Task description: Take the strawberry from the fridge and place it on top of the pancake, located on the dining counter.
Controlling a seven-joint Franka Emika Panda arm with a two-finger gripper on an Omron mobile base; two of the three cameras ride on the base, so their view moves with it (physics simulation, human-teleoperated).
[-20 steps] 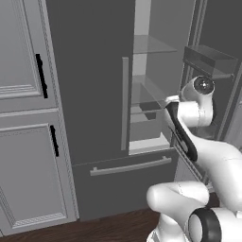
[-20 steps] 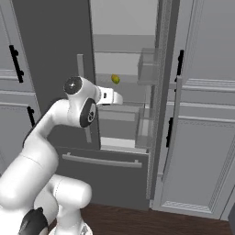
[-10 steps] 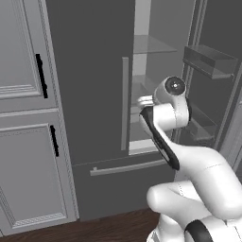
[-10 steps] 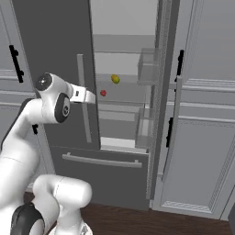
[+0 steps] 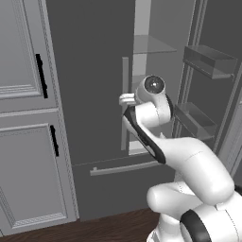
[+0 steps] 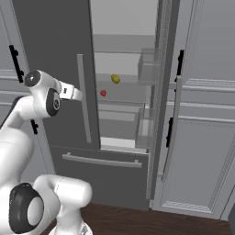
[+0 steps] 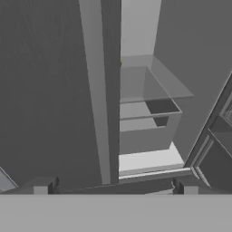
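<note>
The fridge [image 6: 50, 36] stands with its left door [image 5: 90, 71] shut and its right door swung open. On a glass shelf inside lies the strawberry [image 6: 103, 93], a tiny red berry. My gripper [image 6: 81, 96] hovers in front of the left door's bar handle [image 6: 84, 101], left of the berry and apart from it. In the left base view the hand [image 5: 125, 99] sits against that handle [image 5: 124, 104] and the door hides the berry. The hand view looks down past the door edge [image 7: 111, 90] into the pale interior; the gripper [image 7: 114, 188] is open, with nothing between its fingertips [image 7: 43, 186].
A small yellow item [image 6: 115, 79] lies on the shelf up and right of the berry. Clear bins [image 5: 210, 59] line the open right door [image 6: 148, 66]. Light grey cabinets with black handles flank the fridge [image 5: 28, 94] [image 6: 202, 114]. The bottom drawer [image 6: 101, 160] is shut.
My arm has swung left, from in front of the open compartment to the front of the closed left door. The berry, hidden behind the arm a second ago, is now uncovered.
</note>
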